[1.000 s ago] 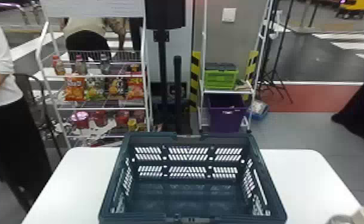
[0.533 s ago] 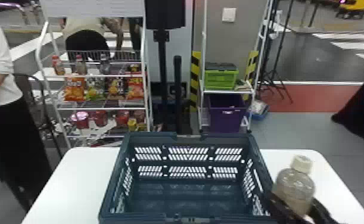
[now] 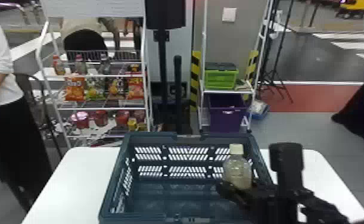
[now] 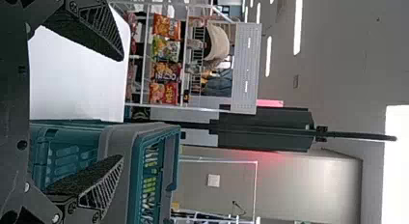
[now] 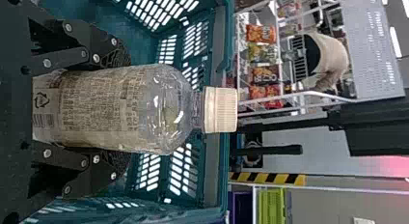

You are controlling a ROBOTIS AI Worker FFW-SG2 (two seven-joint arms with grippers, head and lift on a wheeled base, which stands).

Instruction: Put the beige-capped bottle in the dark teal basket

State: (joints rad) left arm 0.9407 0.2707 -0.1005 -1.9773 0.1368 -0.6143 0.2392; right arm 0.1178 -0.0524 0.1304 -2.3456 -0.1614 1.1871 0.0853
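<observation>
Head view: one dark teal basket (image 3: 148, 216) is in the middle of one white surface (image 3: 79, 178), and one bottle (image 3: 237, 171) with one beige cap (image 3: 236, 149) is over its right part, near the right wall. The bottle is upright, cap upward; whether its base is below the basket's rim, I cannot tell. The right claw (image 3: 239, 188) has it from the right side. Right wrist view: two fingers (image 5: 108, 173) are clamped on the bottle, one on each side of its labelled body, with the cap free of both.

Left wrist view: the left claw (image 4: 121, 108) has its two fingers well apart, with nothing between them. One finger shows against the basket, the other against the surface.

Beyond the far edge of the surface are two racks. The left rack (image 3: 100, 109) holds three drinks (image 3: 80, 67) above four snack bags (image 3: 74, 89). The right rack (image 3: 227, 92) has one green crate (image 3: 219, 79) above one purple bin (image 3: 227, 119).
</observation>
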